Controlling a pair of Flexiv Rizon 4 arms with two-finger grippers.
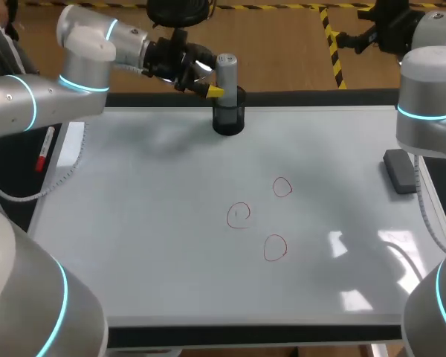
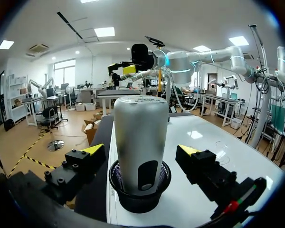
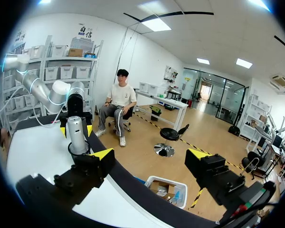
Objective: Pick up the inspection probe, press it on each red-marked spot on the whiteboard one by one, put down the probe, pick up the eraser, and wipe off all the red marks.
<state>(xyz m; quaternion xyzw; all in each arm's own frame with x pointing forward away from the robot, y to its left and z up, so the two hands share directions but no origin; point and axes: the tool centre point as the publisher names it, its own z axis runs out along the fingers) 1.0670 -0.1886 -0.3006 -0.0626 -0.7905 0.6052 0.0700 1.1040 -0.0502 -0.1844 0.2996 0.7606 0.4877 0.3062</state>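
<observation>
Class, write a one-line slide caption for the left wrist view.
Left gripper, open, sits either side of the grey inspection probe standing upright in its black holder on the whiteboard.

Off on the left there's a marker (image 1: pixel 43 149) with a red end lying on the dark strip of the bench (image 1: pixel 11 160), pointing roughly front to back, and a white ribbed cable (image 1: pixel 68 172) curves along just beside it. Another pale cable (image 1: pixel 431 216) runs down the right edge. A black cup (image 1: pixel 228 125) stands upright near the far edge.
</observation>
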